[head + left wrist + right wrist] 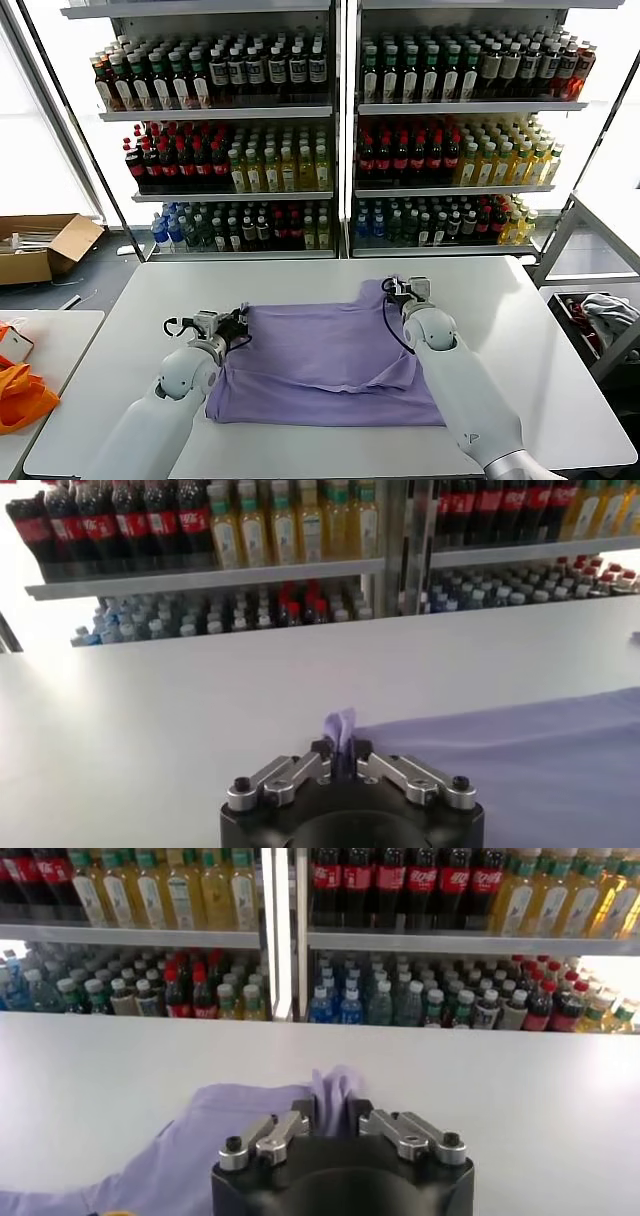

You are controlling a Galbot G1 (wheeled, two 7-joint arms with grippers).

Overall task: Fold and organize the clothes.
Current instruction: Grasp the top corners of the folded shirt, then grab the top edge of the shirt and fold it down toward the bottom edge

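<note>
Beyond the far edge of my white surface (520, 330) stand two shelf units (340, 130) packed with bottles; a cardboard box (40, 245) sits on the floor off to my left, an orange bag (20, 395) lies on a side table (60, 330) on that same side, and a bin of grey-white cloth (605, 315) sits at my right. Nothing blocks either arm. The lavender T-shirt (320, 360) lies flat mid-surface between my arms, its long axis running left to right — partly folded, its far right corner bunched up. My left claw (237, 327) is closed on the shirt's left far edge, a small tuft of fabric poking up between the fingers (322, 750). My right claw (398, 291) is clamped tight on the raised far right corner — cloth rises between its fingers (300, 1110) too.
</note>
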